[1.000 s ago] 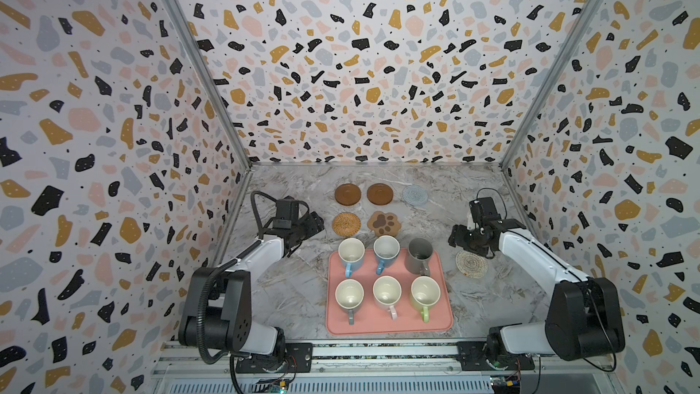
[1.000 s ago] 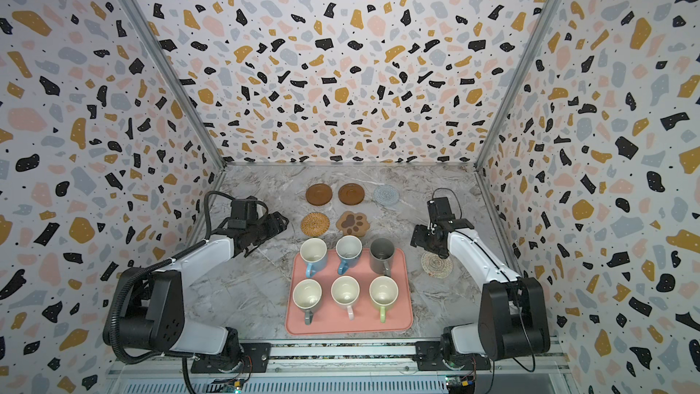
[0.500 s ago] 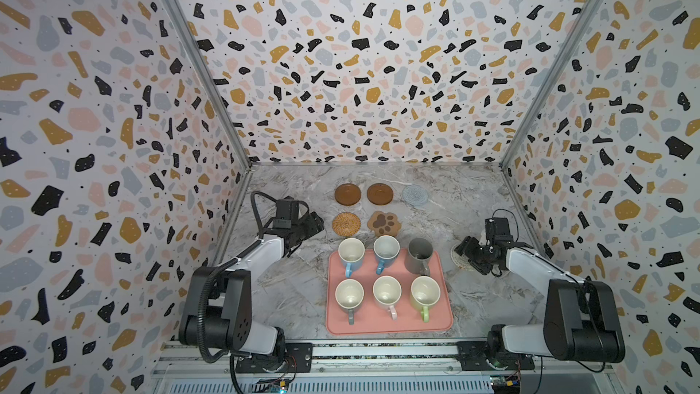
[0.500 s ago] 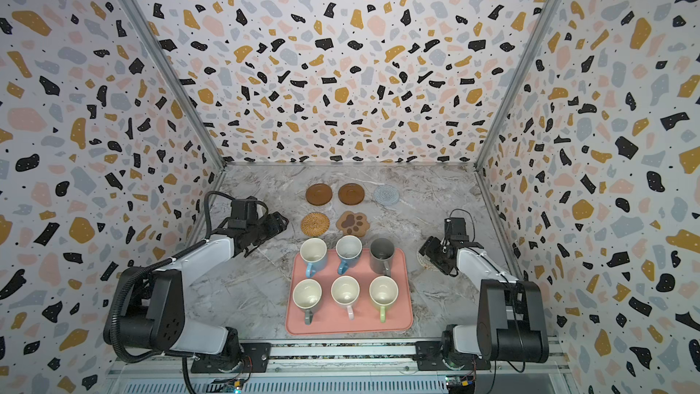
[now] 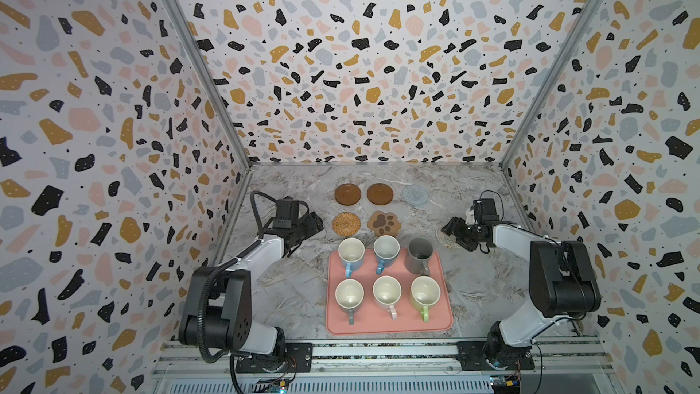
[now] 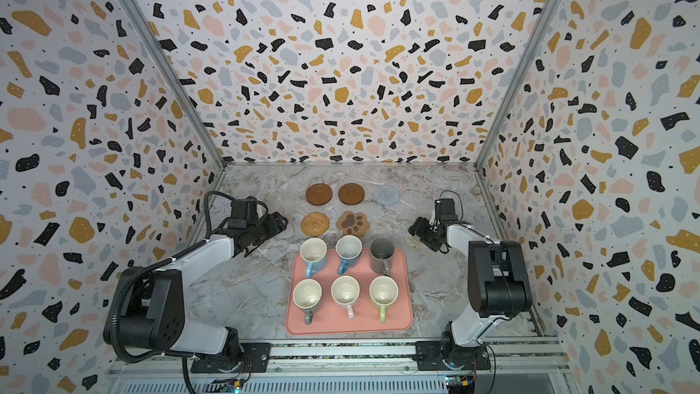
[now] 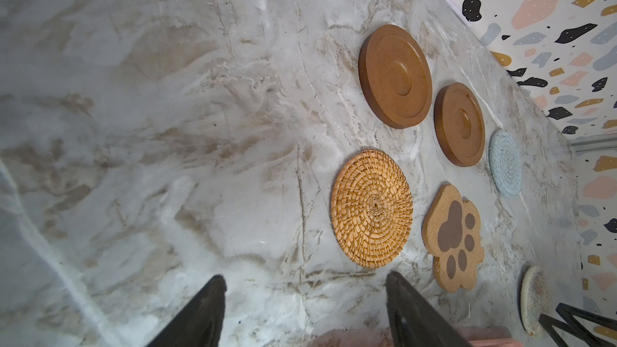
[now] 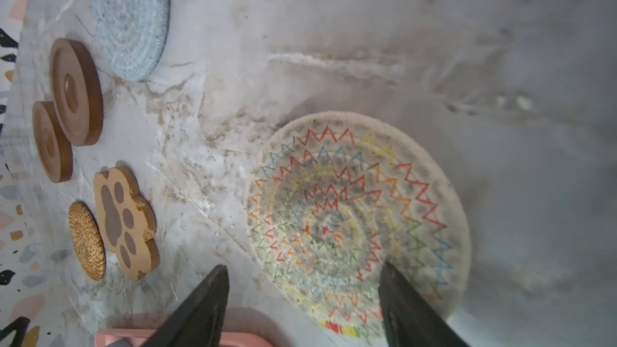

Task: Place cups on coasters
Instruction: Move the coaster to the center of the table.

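Currently, right gripper (image 5: pixel 454 230): jaws spread wide, nothing between them. It sits low over the whitish round woven coaster with coloured zigzag stitching (image 8: pixel 357 221); one finger overlaps the mat's edge in the wrist view. It touches the mat.

Left gripper (image 7: pixel 305 275): also spread and empty, low above bare marble tabletop (image 7: pixel 150 111), aimed at the round woven rattan coaster (image 7: pixel 372 208) just ahead.

Task state, as judged: 0 of 6 placed. All cups stand upright on the pink rectangular tray (image 5: pixel 390 325), handles toward the robot's base:
- 2 light blue mugs (image 5: pixel 351 255) (image 5: pixel 386 252)
- 1 taller dark grey mug (image 5: pixel 419 255)
- 1 grey-handled mug (image 5: pixel 349 295)
- 1 pink-handled mug (image 5: pixel 387 293)
- 1 light green mug (image 5: pixel 425 293)

Beyond the tray lie the brown paw-shaped coaster (image 5: pixel 384 223), 2 brown wooden discs (image 5: pixel 347 194) (image 5: pixel 379 194) and the grey-blue woven round (image 5: pixel 415 194).

Step in hand looks like the right gripper sliding the whitish coaster inward, toward the other coasters. To do the 1st pick well:
- right arm takes the dark grey mug, nearest to it
- pinch across the wall, or at the handle
- lift clear of the tray lip and of neighbouring mugs
- set down level and centred; the soft mat may slide if nudged

Arm pose: both forearms reach forward and inward from the front rail, wrists near level.
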You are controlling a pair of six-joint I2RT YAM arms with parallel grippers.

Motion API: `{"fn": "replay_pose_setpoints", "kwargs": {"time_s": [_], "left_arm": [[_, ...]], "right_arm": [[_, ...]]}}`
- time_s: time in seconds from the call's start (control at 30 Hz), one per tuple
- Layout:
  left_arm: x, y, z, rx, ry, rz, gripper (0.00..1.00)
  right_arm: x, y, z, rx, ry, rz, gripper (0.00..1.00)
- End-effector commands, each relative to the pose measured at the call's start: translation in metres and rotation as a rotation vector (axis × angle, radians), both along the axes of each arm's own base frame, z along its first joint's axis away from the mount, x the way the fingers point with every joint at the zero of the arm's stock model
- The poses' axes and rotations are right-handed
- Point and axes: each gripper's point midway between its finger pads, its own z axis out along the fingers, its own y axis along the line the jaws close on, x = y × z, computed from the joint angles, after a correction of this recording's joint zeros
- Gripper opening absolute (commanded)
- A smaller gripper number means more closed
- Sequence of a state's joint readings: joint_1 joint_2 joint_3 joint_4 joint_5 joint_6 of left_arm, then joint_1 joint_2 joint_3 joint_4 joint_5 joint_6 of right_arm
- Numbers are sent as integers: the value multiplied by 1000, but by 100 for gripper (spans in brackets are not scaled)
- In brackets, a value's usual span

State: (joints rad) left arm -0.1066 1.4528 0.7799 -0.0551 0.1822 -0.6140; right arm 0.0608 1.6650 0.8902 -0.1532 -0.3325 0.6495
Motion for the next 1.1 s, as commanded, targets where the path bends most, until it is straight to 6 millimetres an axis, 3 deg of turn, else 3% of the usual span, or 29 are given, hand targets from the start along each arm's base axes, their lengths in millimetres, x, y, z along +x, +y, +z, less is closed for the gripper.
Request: {"fn": "replay_pose_setpoints", "kwargs": {"time_s": [0.0,0.2,0.67,1.07], "left_arm": [[2,3,13,9,-23,5,77],[2,4,13,13,-20,6,77],[-3,4,9,7,-22,10,77],[-3,4,10,5,-25,12,77]], "right_arm": [[-4,18,-12,-12,51,78,73],[11,39,-13,3,45,127,73],[16,82,-15,30,57,219,73],[18,99,-14,44,56,250,73]]}}
